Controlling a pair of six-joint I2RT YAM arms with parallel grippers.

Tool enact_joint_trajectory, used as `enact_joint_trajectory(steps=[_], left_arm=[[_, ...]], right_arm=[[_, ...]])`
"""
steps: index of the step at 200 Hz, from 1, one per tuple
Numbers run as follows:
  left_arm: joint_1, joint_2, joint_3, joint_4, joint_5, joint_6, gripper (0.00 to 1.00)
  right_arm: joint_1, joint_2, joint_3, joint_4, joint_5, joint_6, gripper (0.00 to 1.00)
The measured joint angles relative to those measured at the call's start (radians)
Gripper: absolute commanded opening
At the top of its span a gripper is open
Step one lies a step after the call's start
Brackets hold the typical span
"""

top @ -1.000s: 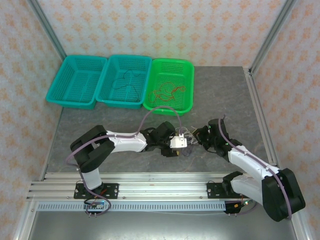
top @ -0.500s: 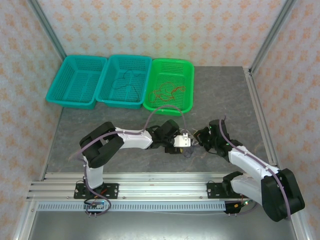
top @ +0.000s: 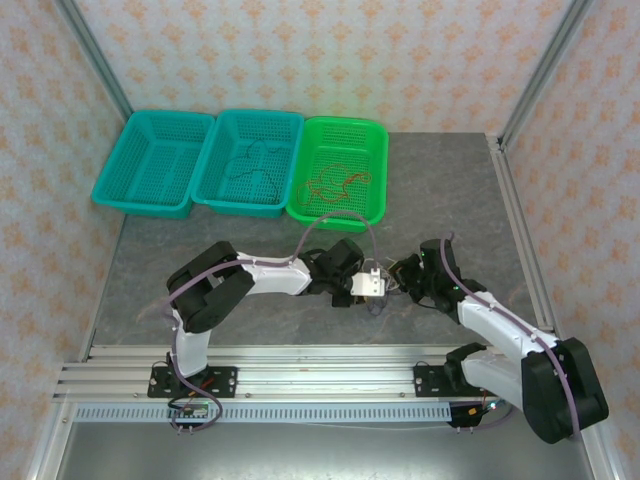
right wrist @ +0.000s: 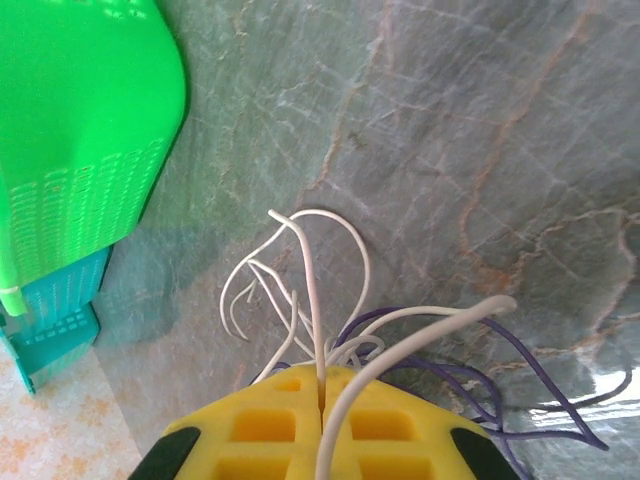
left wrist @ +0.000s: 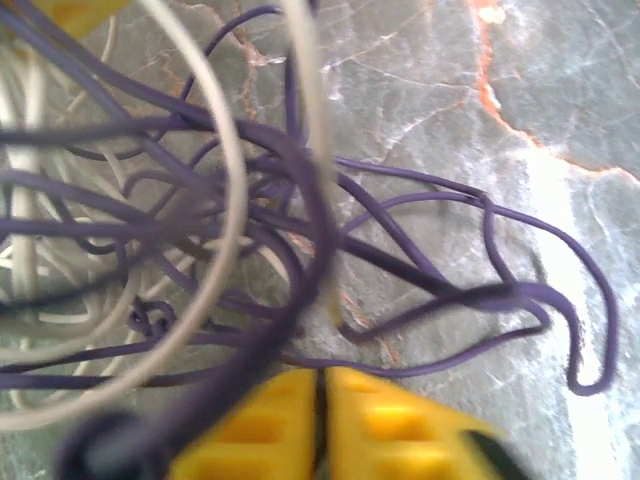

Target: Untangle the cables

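**Two cables sorted, the knot not yet undone**

A red-orange cable lay alone in the green basket. A dark cable lay alone in the middle teal basket. Both baskets stood well beyond the tools, and those two cables looked finished. Nothing could be made out in the outer teal basket.

The work left sat on the worktop between the two tools. It was a tangle of purple cable and white cable, looped through one another directly ahead of the left tool.

That tool's yellow fingers were pressed together. A blurred purple strand ran past their left side, and whether it was pinched could not be told. The right tool had its fingers clamped on the white cable, which rose from the seam between them and arched away over the worktop.

By my judgement roughly half the job was done. The purple and white cables had yet to be drawn apart and placed in baskets.
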Motion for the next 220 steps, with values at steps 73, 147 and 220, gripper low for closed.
enact_joint_trajectory(steps=[73, 147, 220], left_arm=[[0.072, -0.38, -0.206, 0.012, -0.129, -0.235, 0.0], [0.164, -0.921, -0.395, -0.013, -0.415, -0.621, 0.0], [0.164, -0.941, -0.395, -0.066, -0.423, -0.729, 0.0]], right_arm=[[-0.115, -0.143, -0.015, -0.146, 0.1, 0.032, 0.0], [-0.202, -0.251, -0.128, -0.204, 0.216, -0.04, 0.5], [0.002, -0.48, 0.021, -0.037, 0.175, -0.6, 0.74]])
